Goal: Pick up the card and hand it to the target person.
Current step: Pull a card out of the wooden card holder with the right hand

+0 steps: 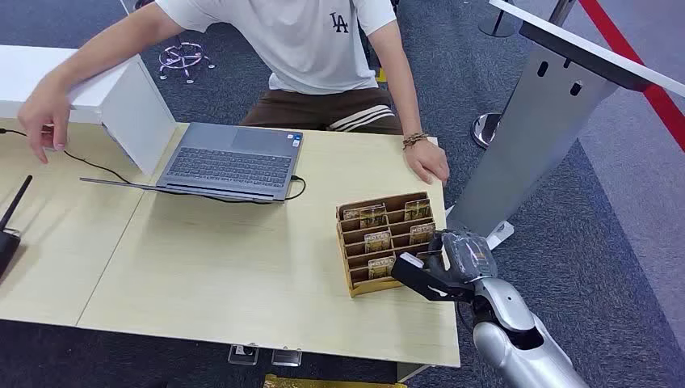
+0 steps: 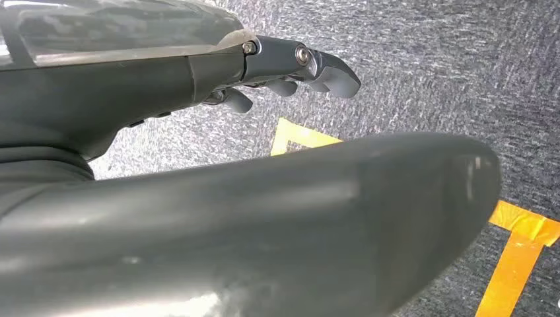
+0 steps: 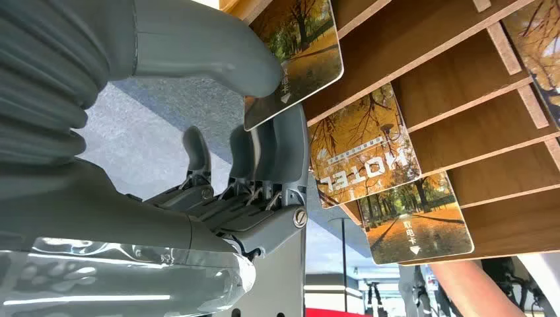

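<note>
Laptop (image 1: 230,164) sits open at the far side of the surface (image 1: 202,267), w/ a person (image 1: 323,48) seated behind it; their hand (image 1: 428,162) rests on the edge just beyond the wooden card rack (image 1: 388,241). Rack holds several cards in its slots. My right hand (image 1: 444,267) is at the rack's near right corner, thumb and fingers (image 3: 277,152) pinching the card (image 3: 300,56), which is partly in its slot. My left hand (image 2: 290,69) hangs over carpet, fingers slightly curled, holding nothing.

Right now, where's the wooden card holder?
In the head view, the wooden card holder sits at the table's right end, touching the right hand, right of the laptop.
</note>
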`<action>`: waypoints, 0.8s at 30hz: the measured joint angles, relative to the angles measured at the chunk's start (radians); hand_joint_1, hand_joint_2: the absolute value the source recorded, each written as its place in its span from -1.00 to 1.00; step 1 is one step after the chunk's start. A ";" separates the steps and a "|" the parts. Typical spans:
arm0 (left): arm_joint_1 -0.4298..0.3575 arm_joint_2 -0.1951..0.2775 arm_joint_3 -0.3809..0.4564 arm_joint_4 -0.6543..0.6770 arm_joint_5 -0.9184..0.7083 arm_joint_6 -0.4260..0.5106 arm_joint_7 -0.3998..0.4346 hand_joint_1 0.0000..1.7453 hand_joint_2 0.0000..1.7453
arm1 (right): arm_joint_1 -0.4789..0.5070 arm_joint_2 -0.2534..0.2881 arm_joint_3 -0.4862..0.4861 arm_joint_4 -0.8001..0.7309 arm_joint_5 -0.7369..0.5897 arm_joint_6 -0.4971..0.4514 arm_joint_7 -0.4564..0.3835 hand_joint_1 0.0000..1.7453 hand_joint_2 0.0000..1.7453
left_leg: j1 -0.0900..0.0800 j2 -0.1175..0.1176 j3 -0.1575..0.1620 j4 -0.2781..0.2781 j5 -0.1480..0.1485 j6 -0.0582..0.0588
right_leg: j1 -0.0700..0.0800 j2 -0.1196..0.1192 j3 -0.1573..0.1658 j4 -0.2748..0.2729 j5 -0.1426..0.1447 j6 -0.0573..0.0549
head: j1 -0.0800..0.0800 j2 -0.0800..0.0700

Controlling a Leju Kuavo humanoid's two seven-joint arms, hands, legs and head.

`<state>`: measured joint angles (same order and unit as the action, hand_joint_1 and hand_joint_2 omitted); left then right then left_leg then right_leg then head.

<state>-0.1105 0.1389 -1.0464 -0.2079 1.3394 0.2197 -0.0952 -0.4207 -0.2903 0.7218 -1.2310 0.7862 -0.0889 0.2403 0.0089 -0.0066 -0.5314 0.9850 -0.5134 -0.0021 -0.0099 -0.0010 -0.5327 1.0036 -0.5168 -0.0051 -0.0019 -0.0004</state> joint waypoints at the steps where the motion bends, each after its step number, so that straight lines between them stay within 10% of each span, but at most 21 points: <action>1: 0.000 0.000 0.000 0.000 0.000 0.000 0.000 -1.00 -1.00 | 0.000 0.000 0.000 0.000 0.000 0.000 0.000 0.34 1.00 | 0.000 0.000 0.000 0.000 0.000 0.000 | 0.000 0.000 0.000 0.000 0.000 0.000 | 0.000 0.000; 7: 0.000 0.000 0.000 0.000 0.000 0.000 -0.001 -1.00 -1.00 | 0.000 0.000 0.000 0.001 -0.002 -0.001 0.001 0.23 1.00 | 0.000 0.000 0.000 0.000 0.000 0.000 | 0.000 0.000 0.000 0.000 0.000 0.000 | 0.000 0.000; 18: 0.000 0.000 0.000 0.000 0.001 0.002 0.000 -1.00 -1.00 | 0.005 0.000 0.000 0.001 -0.003 0.001 -0.001 1.00 1.00 | 0.000 0.000 0.000 0.000 0.000 0.000 | 0.000 0.000 0.000 0.000 0.000 0.000 | 0.000 0.000; 24: 0.000 0.001 0.000 0.000 0.001 -0.018 -0.002 -1.00 -1.00 | 0.008 0.000 -0.001 -0.004 -0.004 0.004 -0.001 1.00 1.00 | 0.000 0.000 0.001 0.000 0.000 0.000 | 0.000 0.000 0.000 0.000 0.000 0.000 | 0.000 0.000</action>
<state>-0.1103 0.1398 -1.0464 -0.2079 1.3401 0.2014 -0.0976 -0.4124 -0.2903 0.7210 -1.2352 0.7824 -0.0849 0.2396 0.0089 -0.0065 -0.5307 0.9850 -0.5134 -0.0021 -0.0099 -0.0008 -0.5323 1.0036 -0.5168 -0.0051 -0.0019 -0.0001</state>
